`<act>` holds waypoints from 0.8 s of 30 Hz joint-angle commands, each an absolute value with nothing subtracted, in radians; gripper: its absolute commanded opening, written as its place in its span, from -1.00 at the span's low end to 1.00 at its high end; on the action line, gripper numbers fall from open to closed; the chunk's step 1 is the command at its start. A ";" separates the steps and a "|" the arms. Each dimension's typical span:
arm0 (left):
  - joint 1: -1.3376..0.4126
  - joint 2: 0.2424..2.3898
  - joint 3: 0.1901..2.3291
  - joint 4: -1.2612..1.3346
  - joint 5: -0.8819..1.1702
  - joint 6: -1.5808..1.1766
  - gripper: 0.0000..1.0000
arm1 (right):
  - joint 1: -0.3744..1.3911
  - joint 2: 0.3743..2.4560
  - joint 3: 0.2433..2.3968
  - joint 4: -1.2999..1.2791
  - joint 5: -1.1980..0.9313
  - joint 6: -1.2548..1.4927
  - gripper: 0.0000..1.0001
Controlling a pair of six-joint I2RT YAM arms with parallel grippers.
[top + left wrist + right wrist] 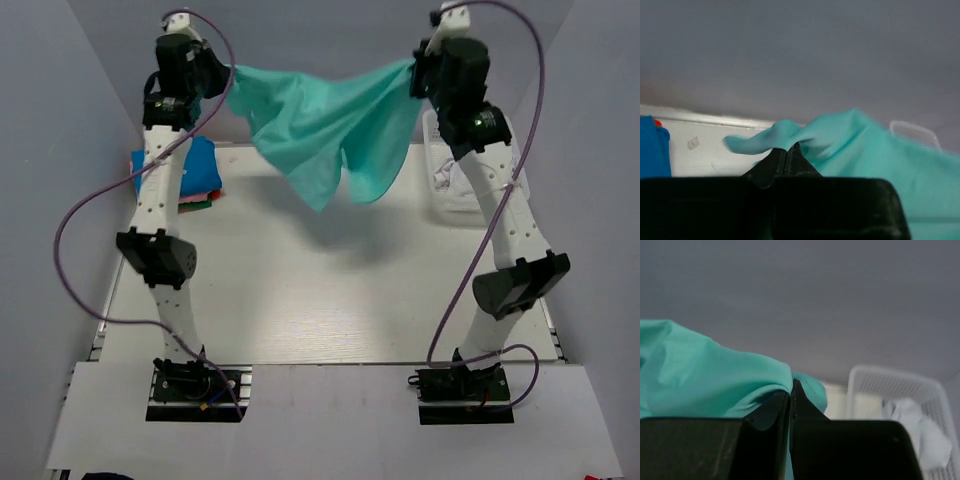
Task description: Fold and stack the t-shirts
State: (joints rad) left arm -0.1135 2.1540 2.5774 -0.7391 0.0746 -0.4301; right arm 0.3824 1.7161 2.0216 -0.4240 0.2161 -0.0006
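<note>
A teal t-shirt (320, 125) hangs in the air between my two grippers, high above the back of the table, sagging in the middle. My left gripper (226, 75) is shut on its left edge, and the cloth (840, 142) folds over the shut fingertips (788, 149) in the left wrist view. My right gripper (415, 68) is shut on its right edge, and the cloth (715, 375) drapes over the fingertips (791, 386) in the right wrist view. A stack of folded shirts (195, 170), blue on top, lies at the back left of the table.
A white plastic basket (450, 170) stands at the back right with white cloth in it (912, 425). The white table (330, 290) is walled by grey panels on three sides. Purple cables loop beside both arms.
</note>
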 commanded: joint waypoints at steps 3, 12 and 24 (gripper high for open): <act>-0.091 1.748 2.155 -0.387 0.097 -0.443 -1.00 | 0.316 1.774 2.320 -0.413 0.244 -0.032 -1.00; -0.100 1.545 1.680 -0.532 0.083 -0.399 -1.00 | 0.273 1.333 1.414 -0.273 0.222 -0.008 -1.00; -0.100 1.538 1.267 -0.848 -0.189 -0.589 0.70 | 0.279 1.198 0.862 -0.495 0.127 0.222 0.78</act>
State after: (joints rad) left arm -0.0994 1.6142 1.1778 -0.7982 -0.1123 -0.5476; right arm 0.2752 1.2201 0.7841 -0.5171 0.1452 0.1837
